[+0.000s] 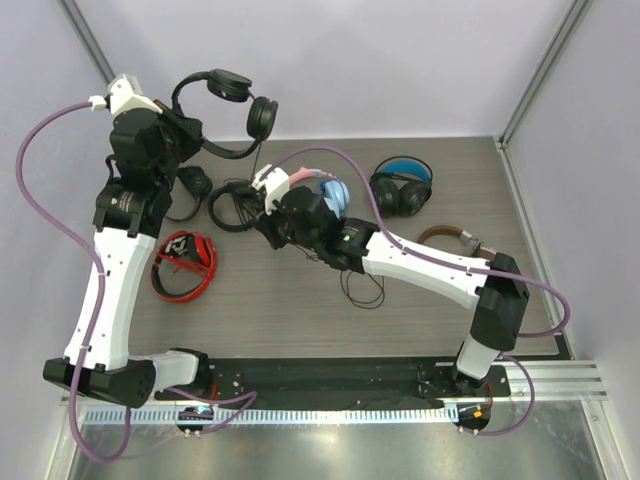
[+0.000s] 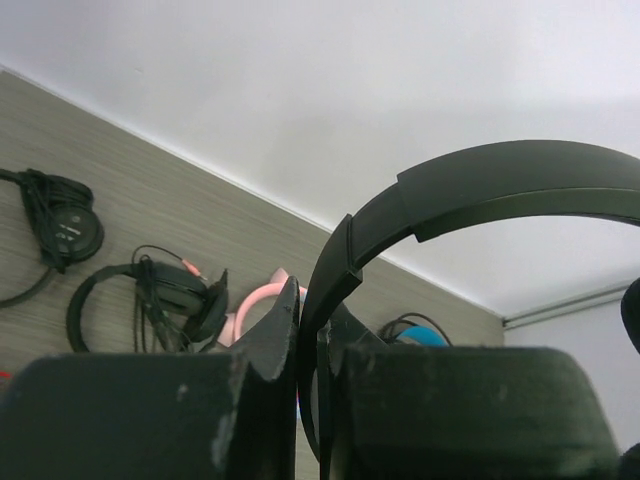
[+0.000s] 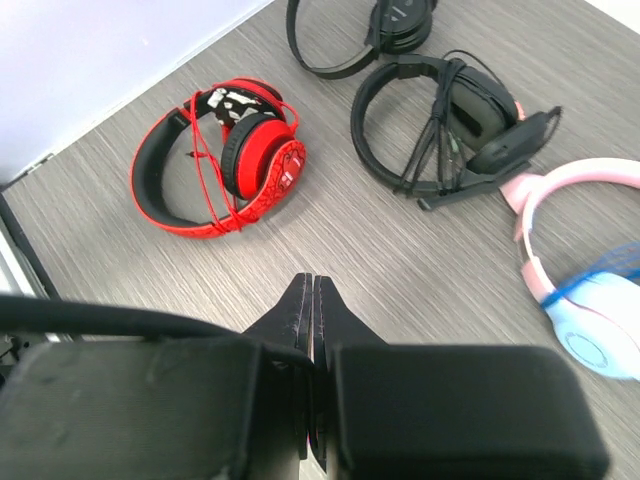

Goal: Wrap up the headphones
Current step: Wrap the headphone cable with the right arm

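The slim black headphones [image 1: 236, 102] hang in the air at the back left, earcups out to the right. My left gripper [image 1: 203, 138] is shut on their thin headband [image 2: 480, 185], which runs down between the jaws [image 2: 312, 300]. Their thin black cable [image 1: 361, 292] loops on the table under the right arm. High over the middle of the table, my right gripper [image 3: 313, 285] is shut, and a black cable [image 3: 100, 315] comes in from the left and ends between its jaws. In the top view the right gripper [image 1: 266, 228] sits beside the wrapped black headset.
Red headphones [image 1: 183, 265] lie at the left. A black headset with wound cable [image 1: 235, 205] and a second black pair [image 1: 190, 188] lie behind them. A pink-and-blue pair [image 1: 325, 190], a black pair with blue lining [image 1: 403, 187] and a brown headband [image 1: 450, 237] lie to the right.
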Available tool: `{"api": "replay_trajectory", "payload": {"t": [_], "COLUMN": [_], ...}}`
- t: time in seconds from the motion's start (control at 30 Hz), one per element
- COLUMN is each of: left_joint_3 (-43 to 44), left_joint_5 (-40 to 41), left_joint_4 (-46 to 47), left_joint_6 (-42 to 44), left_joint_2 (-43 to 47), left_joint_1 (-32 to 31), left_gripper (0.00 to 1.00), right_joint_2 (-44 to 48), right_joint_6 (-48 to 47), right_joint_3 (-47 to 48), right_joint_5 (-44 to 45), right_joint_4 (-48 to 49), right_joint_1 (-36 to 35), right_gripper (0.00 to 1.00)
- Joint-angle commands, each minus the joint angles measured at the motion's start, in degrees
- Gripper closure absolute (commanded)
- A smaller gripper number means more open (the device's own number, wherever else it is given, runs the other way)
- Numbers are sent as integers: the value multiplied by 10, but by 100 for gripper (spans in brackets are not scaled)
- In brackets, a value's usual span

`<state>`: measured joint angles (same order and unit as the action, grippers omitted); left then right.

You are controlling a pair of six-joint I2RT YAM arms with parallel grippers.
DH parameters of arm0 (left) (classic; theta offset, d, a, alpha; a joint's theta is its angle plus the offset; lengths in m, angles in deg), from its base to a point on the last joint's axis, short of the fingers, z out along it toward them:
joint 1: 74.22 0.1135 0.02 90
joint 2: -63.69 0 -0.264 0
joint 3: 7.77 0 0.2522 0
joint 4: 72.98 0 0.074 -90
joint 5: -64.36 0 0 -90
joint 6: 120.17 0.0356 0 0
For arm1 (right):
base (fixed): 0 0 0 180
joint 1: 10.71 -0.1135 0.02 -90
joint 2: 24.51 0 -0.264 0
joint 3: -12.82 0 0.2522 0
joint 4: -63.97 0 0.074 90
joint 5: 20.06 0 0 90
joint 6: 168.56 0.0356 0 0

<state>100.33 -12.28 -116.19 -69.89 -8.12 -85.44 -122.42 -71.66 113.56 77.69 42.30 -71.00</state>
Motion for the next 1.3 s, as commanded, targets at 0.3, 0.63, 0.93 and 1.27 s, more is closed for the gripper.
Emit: {"api": "replay_trajectory", "payload": {"t": [0.3,0.63,0.93,1.27], "left_joint_3": [-17,-14,-11,-20], "left_joint_5": [99,177,231,266], "left_joint_4": [49,50,50,54], "left_joint_6": [84,129,170,206], "left_joint_2": [4,-15,-21,-26], "left_joint_1": [-6,-56,-88,-91], "left_gripper": [100,100,100,100], "right_joint_2": [98,62,18,46], "right_joint_6": [-36,-66,-62,26], "right_joint_3": [3,111,182,170], "right_joint_5": [37,18,26,-12], "right_joint_4": [-90,-209,-280,-291], "right_joint_1": [-47,-70,-84,-84], "right_gripper": [99,99,99,94]}}
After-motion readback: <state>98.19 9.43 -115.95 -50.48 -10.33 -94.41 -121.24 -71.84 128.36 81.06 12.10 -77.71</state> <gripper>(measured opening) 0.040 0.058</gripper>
